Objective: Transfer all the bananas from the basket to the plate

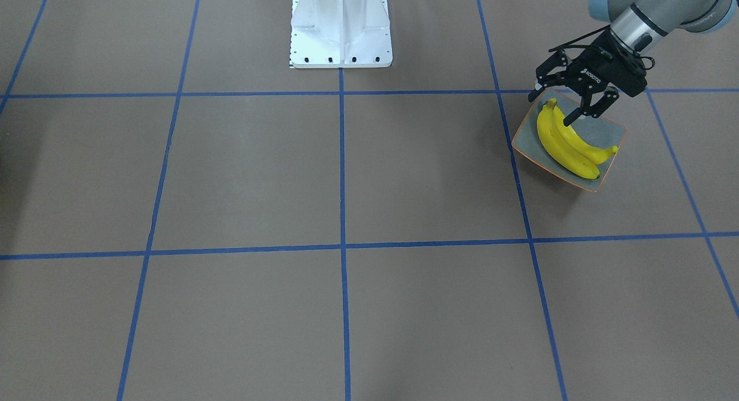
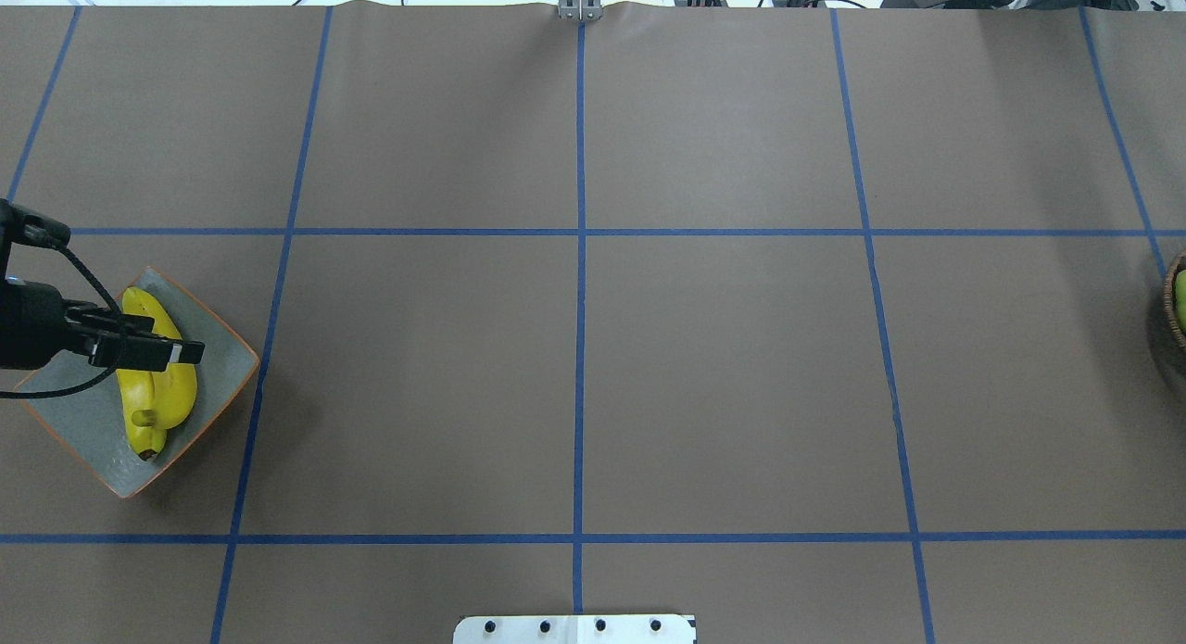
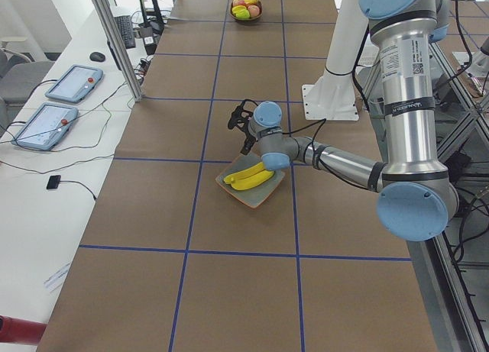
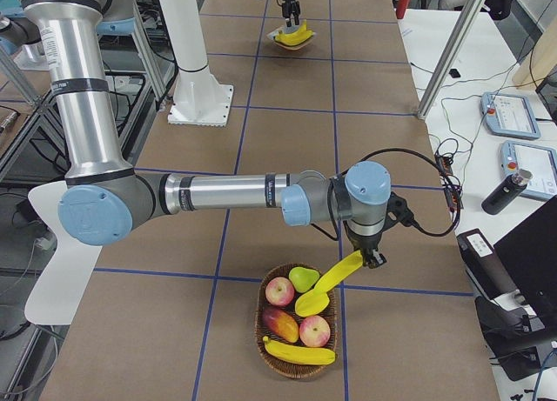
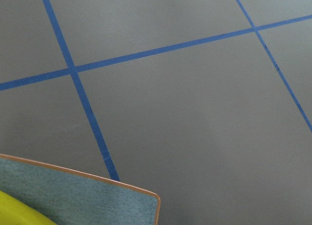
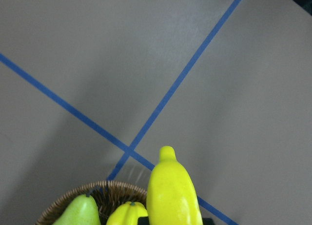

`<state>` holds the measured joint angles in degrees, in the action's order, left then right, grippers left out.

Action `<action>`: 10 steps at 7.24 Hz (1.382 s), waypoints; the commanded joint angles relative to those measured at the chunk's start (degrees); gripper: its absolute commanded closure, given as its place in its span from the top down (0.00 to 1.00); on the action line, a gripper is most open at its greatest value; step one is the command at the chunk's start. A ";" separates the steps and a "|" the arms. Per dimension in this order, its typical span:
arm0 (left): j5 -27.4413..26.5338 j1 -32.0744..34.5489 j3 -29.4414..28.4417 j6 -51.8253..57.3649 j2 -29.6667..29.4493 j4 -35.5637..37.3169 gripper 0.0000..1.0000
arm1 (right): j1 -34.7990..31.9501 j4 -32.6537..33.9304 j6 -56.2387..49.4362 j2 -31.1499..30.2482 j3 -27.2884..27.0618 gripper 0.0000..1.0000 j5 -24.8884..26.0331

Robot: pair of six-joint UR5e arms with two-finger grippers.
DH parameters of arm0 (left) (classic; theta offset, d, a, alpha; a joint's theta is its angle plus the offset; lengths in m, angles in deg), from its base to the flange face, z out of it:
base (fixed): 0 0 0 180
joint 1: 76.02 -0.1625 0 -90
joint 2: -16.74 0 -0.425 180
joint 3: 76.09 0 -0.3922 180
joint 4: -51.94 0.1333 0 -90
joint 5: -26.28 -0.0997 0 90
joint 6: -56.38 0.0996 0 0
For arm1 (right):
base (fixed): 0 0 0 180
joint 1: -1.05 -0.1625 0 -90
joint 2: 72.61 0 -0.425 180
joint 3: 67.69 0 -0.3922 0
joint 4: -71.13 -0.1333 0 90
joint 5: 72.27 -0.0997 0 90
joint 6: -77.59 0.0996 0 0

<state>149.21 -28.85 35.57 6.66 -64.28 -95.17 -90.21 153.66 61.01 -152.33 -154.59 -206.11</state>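
Observation:
Two bananas (image 1: 563,144) lie side by side on the square grey-green plate (image 1: 606,132) with the orange rim. My left gripper (image 1: 551,108) hovers just above them, open and empty; from overhead it (image 2: 157,349) covers the bananas' (image 2: 162,394) middle. The left wrist view shows a plate corner (image 5: 73,195) and a banana edge (image 5: 14,213). My right gripper (image 4: 372,257) is shut on a third banana (image 4: 335,275), lifted and tilted above the wicker basket (image 4: 261,318). That banana (image 6: 170,191) fills the lower right wrist view. Another banana (image 4: 300,354) lies in the basket.
The basket also holds apples (image 4: 280,290), a green pear (image 6: 80,213) and a mango. It shows at the overhead view's right edge (image 2: 1175,301). The white robot base (image 1: 340,32) stands between the arms. Brown table with blue grid lines lies between plate and basket.

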 commanded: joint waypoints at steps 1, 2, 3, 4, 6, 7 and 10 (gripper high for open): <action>0.20 -0.06 -0.04 -0.82 -1.94 -0.36 1.00 | 2.92 0.08 20.10 0.54 -8.24 0.00 -5.71; 0.38 -0.15 0.48 -5.35 -4.30 -0.45 1.00 | 4.06 0.00 28.97 0.54 -12.20 0.00 -9.13; 0.47 -0.24 0.66 -9.48 -7.80 -0.54 1.00 | 6.51 0.00 38.11 0.62 -16.68 0.00 -9.43; 0.47 -0.33 0.75 -12.83 -10.62 -0.54 1.00 | 8.45 -0.09 46.38 1.41 -20.20 0.00 -9.43; 0.47 -0.50 0.75 -20.74 -18.61 -1.50 1.00 | 12.23 -2.44 64.92 5.44 -24.01 0.00 -9.17; 0.38 -0.59 0.49 -24.87 -22.74 -2.98 1.00 | 15.64 -9.17 75.88 7.11 -23.67 0.00 -8.30; 0.03 -3.12 0.14 -31.14 -31.63 -3.09 1.00 | 27.84 -18.89 102.38 13.52 -24.19 0.00 3.09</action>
<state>149.46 -30.46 35.97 -22.49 -92.44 -98.19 -67.84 137.80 153.14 -141.65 -178.54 -208.19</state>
